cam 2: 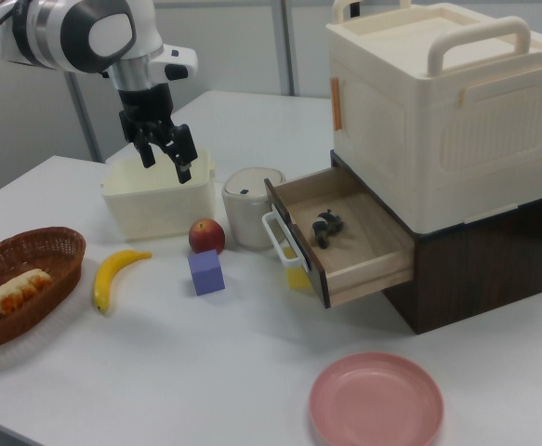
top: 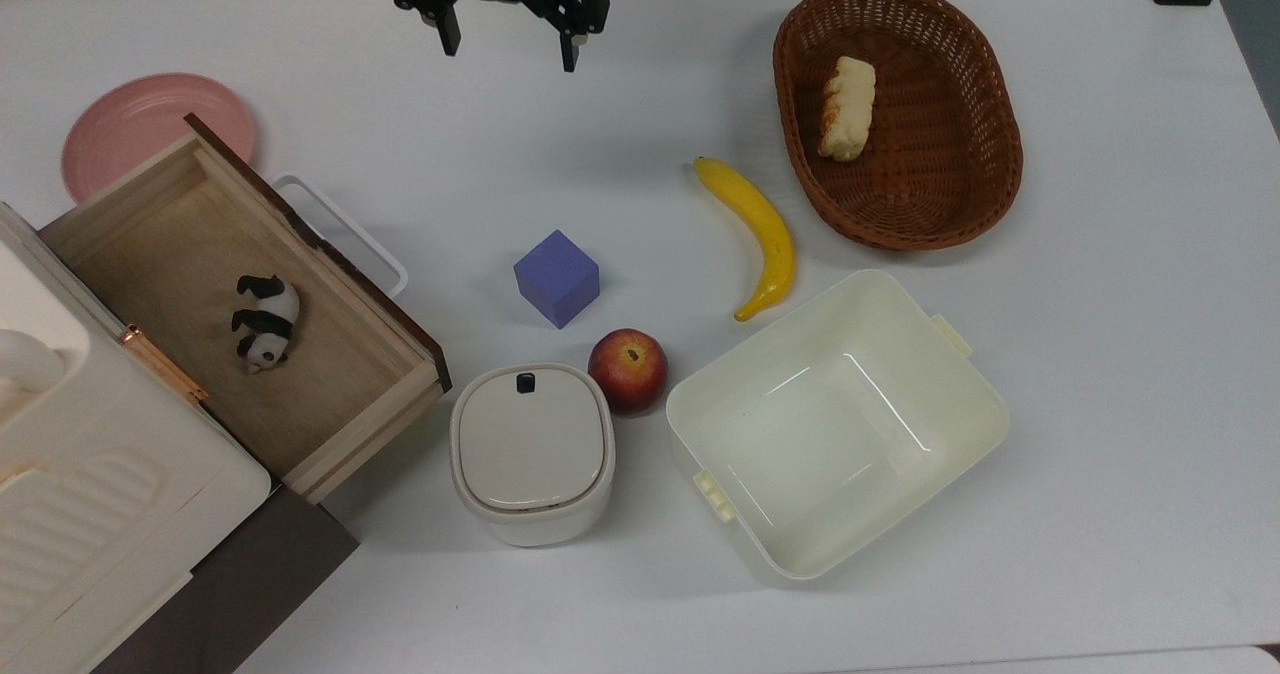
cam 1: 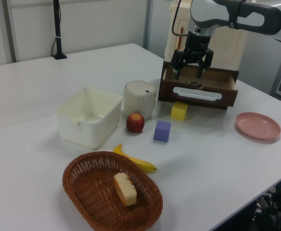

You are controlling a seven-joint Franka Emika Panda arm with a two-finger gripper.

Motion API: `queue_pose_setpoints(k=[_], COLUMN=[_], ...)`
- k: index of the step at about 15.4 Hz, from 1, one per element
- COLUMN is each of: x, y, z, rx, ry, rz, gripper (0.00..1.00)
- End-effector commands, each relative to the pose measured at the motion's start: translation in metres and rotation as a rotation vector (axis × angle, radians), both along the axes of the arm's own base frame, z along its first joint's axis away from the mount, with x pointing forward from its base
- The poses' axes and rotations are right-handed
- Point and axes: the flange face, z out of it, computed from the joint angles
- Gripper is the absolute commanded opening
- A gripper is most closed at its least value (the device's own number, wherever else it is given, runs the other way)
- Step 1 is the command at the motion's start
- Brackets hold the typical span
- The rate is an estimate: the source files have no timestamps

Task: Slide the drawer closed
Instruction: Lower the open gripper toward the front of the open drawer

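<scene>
Drawer (top: 240, 324) is sitting pulled fully out at the top view's left with a panda (top: 265, 322) inside, while the gripper (top: 508, 49) is hovering open, well away, so it should be pressing squarely on the front panel (top: 330, 254) beside the handle (top: 345, 234).

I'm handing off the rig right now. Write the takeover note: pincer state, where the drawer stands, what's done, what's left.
Pincer: open, empty, raised above the table, away from the drawer.
Drawer: pulled well out of its dark brown cabinet, white loop handle facing the open table. A toy panda lies inside. In the left view a yellow block sits on the table just below the drawer front.
Done: nothing visible yet; the drawer is untouched.
Left: bring the pincer to the dark front panel, push until the drawer sits flush in the cabinet, then back off.
</scene>
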Motion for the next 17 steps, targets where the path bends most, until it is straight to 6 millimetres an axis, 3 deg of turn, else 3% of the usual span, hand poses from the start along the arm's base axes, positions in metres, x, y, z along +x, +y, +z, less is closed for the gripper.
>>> queue_pose_setpoints(k=[1,4,17], x=[-0.0134,-0.0133,-0.0117], y=[-0.0164,-0.0154,-0.0098], z=[0.0128,0.0136,0.0124], rx=[0.026,0.037,0.023], ry=[0.007,0.010,0.008], rz=[0.136,0.026,0.043], gripper=[1.00,1.00,1.00])
